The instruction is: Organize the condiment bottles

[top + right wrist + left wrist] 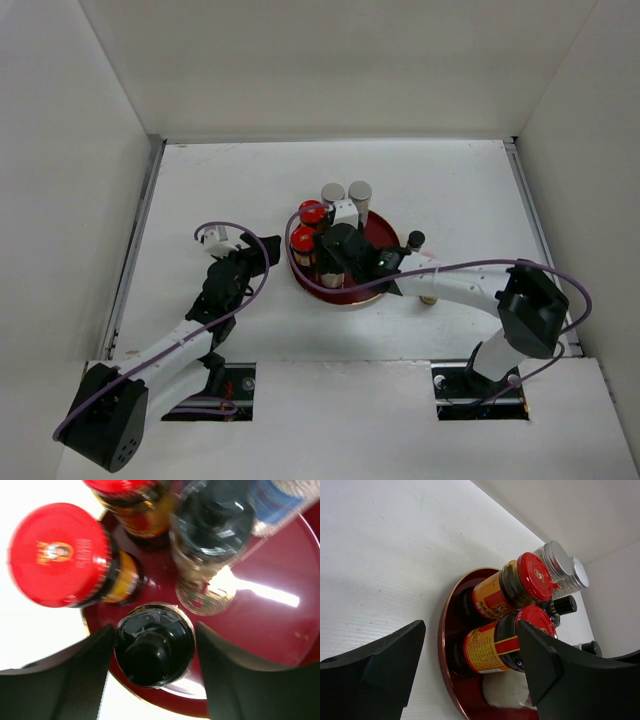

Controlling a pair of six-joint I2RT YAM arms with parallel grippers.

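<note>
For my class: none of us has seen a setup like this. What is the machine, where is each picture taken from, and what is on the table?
Two robot arms are bolted at the table's near edge. One picture looks down from above; the other two come from cameras on each wrist.

On the white table sits a dark-red tray holding two red-capped jars and two silver-capped jars.

The left tool is open and empty, facing the tray from beside it. The right tool is over the tray, its fingers on either side of a black-capped bottle; whether they grip it cannot be told.

Jar labels (487, 647) carry print too small to read — red caps (57, 555) show only an emblem
</note>
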